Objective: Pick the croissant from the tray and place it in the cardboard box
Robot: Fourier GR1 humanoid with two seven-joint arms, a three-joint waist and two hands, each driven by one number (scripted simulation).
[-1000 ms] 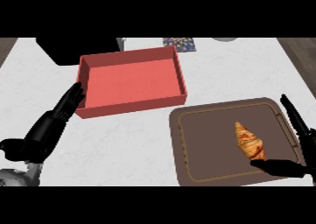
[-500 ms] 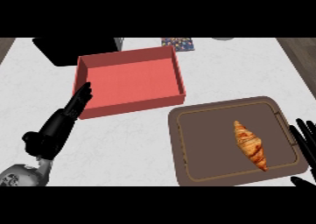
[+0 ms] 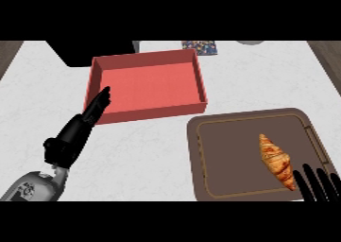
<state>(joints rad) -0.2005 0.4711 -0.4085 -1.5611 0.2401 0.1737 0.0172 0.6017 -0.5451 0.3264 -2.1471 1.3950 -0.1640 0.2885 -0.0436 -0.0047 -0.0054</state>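
Observation:
A golden-brown croissant (image 3: 276, 160) lies on the right side of a dark brown tray (image 3: 222, 160) at the lower right of the counter. The red, open box (image 3: 146, 85) sits behind and to the left of the tray. My right hand (image 3: 320, 185) shows at the lower right edge, its fingers straight and pointing up, just to the right of the croissant's near end. My left hand (image 3: 76, 132) is open, with straight fingers reaching to the box's left wall.
A black block (image 3: 89, 52) stands at the back left behind the box. A small patterned packet (image 3: 200, 47) lies at the back centre, and a grey round object (image 3: 251, 42) shows at the top edge. The white marble counter (image 3: 131, 156) ends at dark wood on both sides.
My right hand has moved in from the right edge toward the croissant's near end. The left hand has moved right slightly, over the box's left wall. The croissant has not moved.

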